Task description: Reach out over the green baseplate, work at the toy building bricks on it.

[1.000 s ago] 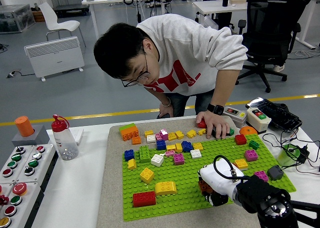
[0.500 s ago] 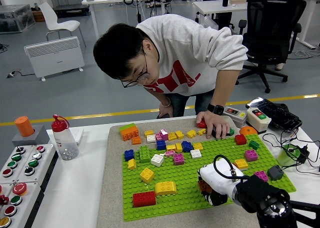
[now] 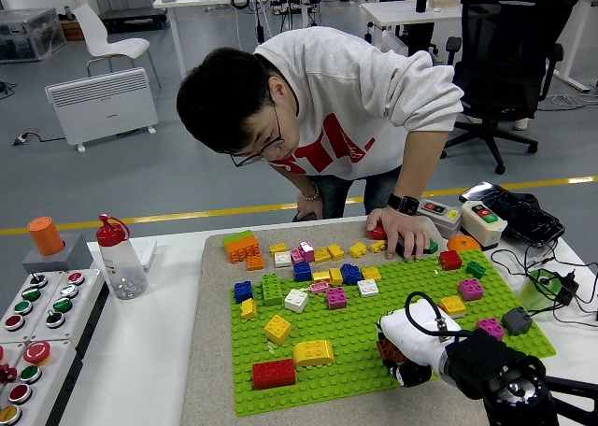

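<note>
The green baseplate (image 3: 355, 328) lies on a grey mat (image 3: 207, 351) and carries several scattered bricks, among them a red brick (image 3: 273, 374), a yellow brick (image 3: 313, 353) and a white brick (image 3: 296, 300). My right hand (image 3: 397, 356) reaches in from the lower right and rests on the plate's near right part. Its fingers are curled around a dark red brick (image 3: 385, 349) that is mostly hidden under the hand. A person leans over the far side, and the person's hand (image 3: 397, 232) presses down at the plate's far edge beside a red brick (image 3: 377, 232).
A clear bottle with a red cap (image 3: 120, 258) and a box of coloured buttons (image 3: 37, 319) stand at the left. Switch boxes (image 3: 481, 222) and cables (image 3: 551, 286) lie at the right. An orange brick (image 3: 242, 248) sits at the mat's far left.
My right hand has shifted a little to the right and nearer, and the baseplate has slid slightly the same way. The person's hand stays put; the person's head has lowered slightly.
</note>
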Tool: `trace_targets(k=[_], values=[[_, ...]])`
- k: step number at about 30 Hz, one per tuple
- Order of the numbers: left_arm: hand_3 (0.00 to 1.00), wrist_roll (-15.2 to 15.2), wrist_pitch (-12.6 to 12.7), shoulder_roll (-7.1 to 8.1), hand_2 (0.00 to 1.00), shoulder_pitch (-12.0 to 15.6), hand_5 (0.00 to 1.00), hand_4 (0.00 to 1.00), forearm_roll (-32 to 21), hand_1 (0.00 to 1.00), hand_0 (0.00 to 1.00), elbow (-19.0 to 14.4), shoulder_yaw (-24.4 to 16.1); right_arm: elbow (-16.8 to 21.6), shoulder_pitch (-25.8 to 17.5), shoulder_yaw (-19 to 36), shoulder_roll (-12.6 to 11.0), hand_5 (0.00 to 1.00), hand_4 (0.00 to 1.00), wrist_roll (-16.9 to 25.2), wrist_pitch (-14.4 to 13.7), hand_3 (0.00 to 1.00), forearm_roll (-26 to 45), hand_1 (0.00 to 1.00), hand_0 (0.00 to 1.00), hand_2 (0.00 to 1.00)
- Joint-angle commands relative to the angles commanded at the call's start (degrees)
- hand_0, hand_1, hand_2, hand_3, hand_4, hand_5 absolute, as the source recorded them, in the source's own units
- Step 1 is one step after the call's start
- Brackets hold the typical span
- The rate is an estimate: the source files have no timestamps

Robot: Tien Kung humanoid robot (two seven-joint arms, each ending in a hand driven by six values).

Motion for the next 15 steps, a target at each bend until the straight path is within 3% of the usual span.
trace_targets(k=[15], values=[[0.562, -0.1, 0.0, -0.01, 0.666, 0.1, 0.998, 0.282, 0.0, 0.691, 0.651, 0.0, -0.1, 0.8, -0.8, 2.2, -0.4, 0.247, 0.514, 0.0, 0.1, 0.523, 0.8, 0.714, 0.639, 0.762]])
